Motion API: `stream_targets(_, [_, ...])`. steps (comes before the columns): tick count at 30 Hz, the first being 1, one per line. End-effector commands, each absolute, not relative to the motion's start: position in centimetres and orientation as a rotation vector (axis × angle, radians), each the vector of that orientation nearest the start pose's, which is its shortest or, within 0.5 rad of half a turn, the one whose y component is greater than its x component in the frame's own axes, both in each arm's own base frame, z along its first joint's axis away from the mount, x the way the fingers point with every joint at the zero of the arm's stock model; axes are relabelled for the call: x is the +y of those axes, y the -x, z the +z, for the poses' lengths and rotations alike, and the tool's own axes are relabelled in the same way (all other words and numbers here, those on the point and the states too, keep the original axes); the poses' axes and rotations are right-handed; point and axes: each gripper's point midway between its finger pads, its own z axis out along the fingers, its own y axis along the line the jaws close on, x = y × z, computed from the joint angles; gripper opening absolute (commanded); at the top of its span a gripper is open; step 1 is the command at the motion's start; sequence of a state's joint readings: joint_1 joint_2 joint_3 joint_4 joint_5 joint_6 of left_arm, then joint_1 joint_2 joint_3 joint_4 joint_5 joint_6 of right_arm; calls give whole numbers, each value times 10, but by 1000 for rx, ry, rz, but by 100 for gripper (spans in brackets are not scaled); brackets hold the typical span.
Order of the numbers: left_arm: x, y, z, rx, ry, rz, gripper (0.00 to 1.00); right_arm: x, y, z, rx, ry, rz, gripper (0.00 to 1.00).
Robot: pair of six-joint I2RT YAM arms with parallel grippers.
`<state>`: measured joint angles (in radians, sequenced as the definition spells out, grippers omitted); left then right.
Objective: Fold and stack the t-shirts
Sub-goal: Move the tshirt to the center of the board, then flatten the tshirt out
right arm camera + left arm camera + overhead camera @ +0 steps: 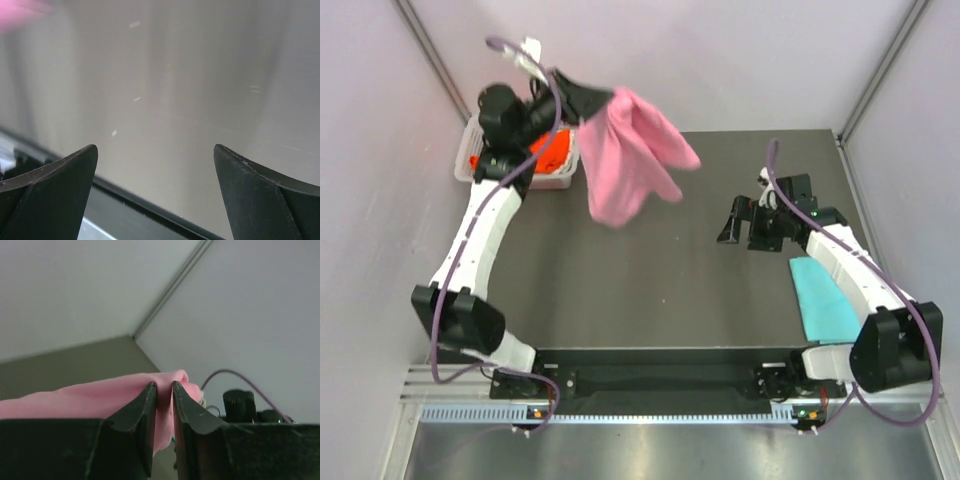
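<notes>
The light pink t-shirt (625, 155) hangs bunched in the air over the table's far left, held high by my left gripper (592, 100). In the left wrist view the jaws stand a narrow gap apart around a fold of the pink cloth (75, 400), and the left gripper (164, 385) still grips it. The teal t-shirt (820, 300) lies folded on the table's right side, beside the right arm. The orange t-shirt (552, 150) sits in the basket. My right gripper (745, 222) hovers open over the right of the table, with nothing between its fingers (155, 150).
A white wire-mesh basket (468, 168) stands at the far left corner, behind the left arm. The dark table (650, 290) is walled by pale panels on three sides. A blurred patch of pink cloth (20, 10) shows at the top left of the right wrist view.
</notes>
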<state>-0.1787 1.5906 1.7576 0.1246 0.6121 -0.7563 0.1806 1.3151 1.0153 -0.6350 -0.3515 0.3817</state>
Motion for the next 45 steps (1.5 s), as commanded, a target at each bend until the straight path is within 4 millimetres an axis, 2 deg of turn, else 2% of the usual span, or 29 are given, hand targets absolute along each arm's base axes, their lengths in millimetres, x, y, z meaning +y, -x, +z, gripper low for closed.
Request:
stream_targets(1, [-208,-389,437,1585,-212,-1262,26,168,-279,178,2421,166,836,100])
stream_targets(2, [-206,-382,389,1692,-187,-1244,29,177,-271,177,2421,209,859,100])
stream_targets(3, [-200,-360,381,1729,-176,-1217,37,181,-267,176,2423,220,879,100])
stream_targets(5, [-190,-343,337,1833,-121,-1122,39,193,-252,169,2414,265,951,100])
stream_targets(6, [-183,-318,301,1933,-87,-1101,39,198,-247,166,2416,259,983,100])
stream_targets(7, [-177,-307,282,1998,-56,-1059,41,204,-245,166,2396,274,1013,100])
stream_targets(9, [-161,-290,246,2084,-31,-932,47,217,-226,149,2439,322,1044,100])
stream_targets(10, [-157,-269,241,2112,-55,-888,60,220,-223,138,2465,331,1012,100])
stream_targets(11, [-150,-265,237,2120,-44,-818,77,227,-216,134,2476,370,1006,100])
stream_targets(12, [-147,-252,244,2095,-68,-788,96,228,-216,130,2482,383,987,100])
stream_targets(13, [-151,-242,246,2091,-113,-772,99,227,-218,123,2499,370,949,100])
stream_targets(16, [-136,-226,254,2051,-131,-637,99,223,-224,109,2537,340,884,100])
stream_targets(19, [-126,-218,245,2065,-113,-579,99,218,-234,101,2559,293,815,100])
stream_targets(22, [-119,-221,233,2100,20,-559,99,219,-241,97,2563,257,799,96])
stream_targets(25, [-124,-226,242,2040,92,-624,99,221,-248,95,2567,222,796,91])
stream_targets(27, [-119,-227,239,2017,182,-629,99,219,-254,92,2570,184,776,90])
stream_targets(28, [-104,-232,237,1983,294,-571,99,218,-257,90,2572,168,771,90])
stream_targets(29, [-102,-231,221,1991,304,-560,99,215,-261,89,2574,146,768,90])
stream_targets(30, [-103,-229,231,1936,275,-588,99,214,-266,88,2578,118,767,89])
stream_targets(31, [-109,-224,231,1935,198,-607,88,212,-268,88,2582,106,763,88])
stream_targets(32, [-113,-222,221,1970,149,-608,73,208,-276,86,2585,87,752,85])
stream_targets(33, [-120,-221,215,2004,119,-633,73,205,-280,84,2591,86,740,83])
stream_targets(34, [-125,-220,200,2070,114,-642,59,203,-284,83,2595,81,732,82])
stream_targets(35, [-139,-215,195,2125,65,-713,56,197,-290,82,2595,76,721,81])
stream_targets(36, [-149,-218,175,2224,55,-735,54,194,-294,80,2602,71,719,77])
stream_targets(38, [-166,-227,151,2326,112,-801,47,192,-305,79,2606,72,727,73])
stream_targets(40, [-173,-229,135,2395,148,-822,47,194,-315,80,2602,87,745,69])
stream_targets(42, [-176,-236,117,2446,171,-790,46,193,-320,79,2604,111,738,69])
stream_targets(45, [-182,-243,102,2488,185,-783,48,195,-324,75,2613,142,741,71])
